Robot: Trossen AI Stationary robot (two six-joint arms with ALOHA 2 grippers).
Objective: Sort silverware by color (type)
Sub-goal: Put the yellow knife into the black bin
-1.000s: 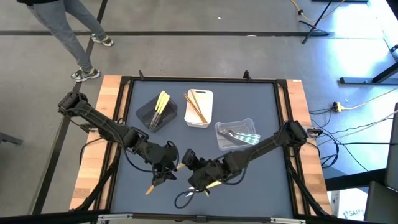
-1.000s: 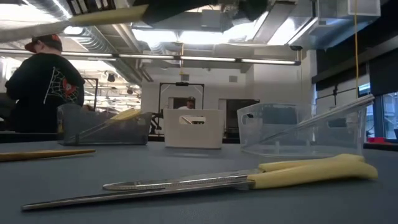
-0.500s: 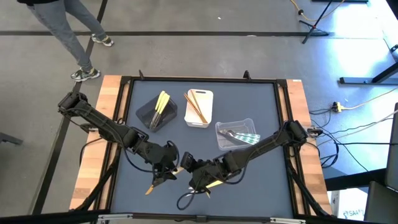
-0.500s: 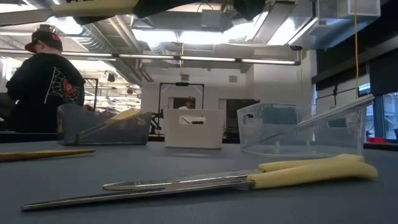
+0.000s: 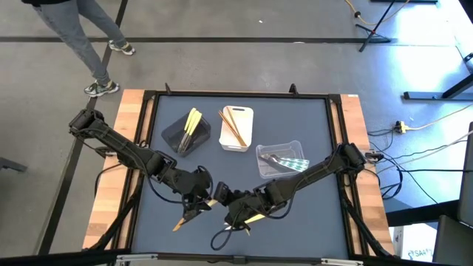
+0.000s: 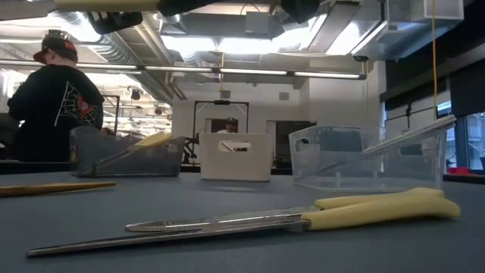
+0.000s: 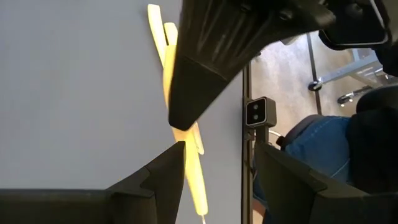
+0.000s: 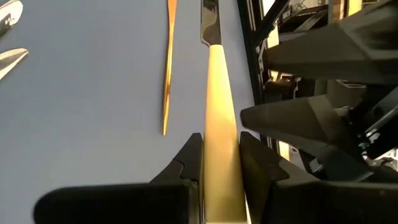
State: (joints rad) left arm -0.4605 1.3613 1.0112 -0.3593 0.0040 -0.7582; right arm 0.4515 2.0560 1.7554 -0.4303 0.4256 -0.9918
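Note:
My right gripper (image 8: 221,142) (image 5: 222,196) is shut on a knife with a pale yellow handle (image 8: 221,93) and a silver blade (image 8: 210,22). The knife also shows at the top of the low view (image 6: 106,4). My left gripper (image 7: 217,163) (image 5: 198,201) is open just beside it, its fingers (image 8: 298,115) pointing at the handle without touching. An orange-brown utensil (image 5: 179,222) (image 8: 166,68) lies flat on the mat. Two pale yellow utensils (image 5: 253,219) (image 6: 379,208) lie under the right arm. My right gripper pinches the knife's pale yellow handle (image 8: 221,127) between its two fingers (image 8: 194,149). The knife runs forward along the fingers, blade away from the wrist. It is lifted clear of the mat and lies about level.
At the far side of the mat stand a black tray (image 5: 174,133) with pale yellow pieces, a white tray (image 5: 246,118) with orange-brown ones and a clear tray (image 5: 295,145) with silver-grey ones. A cable loop (image 5: 219,238) lies near the front edge. A person (image 6: 53,106) stands beyond the table.
My right gripper has kept the pale yellow knife at the same height: in the low view it has shifted toward the top edge and levelled out. The gripper has also edged a little toward my left gripper.

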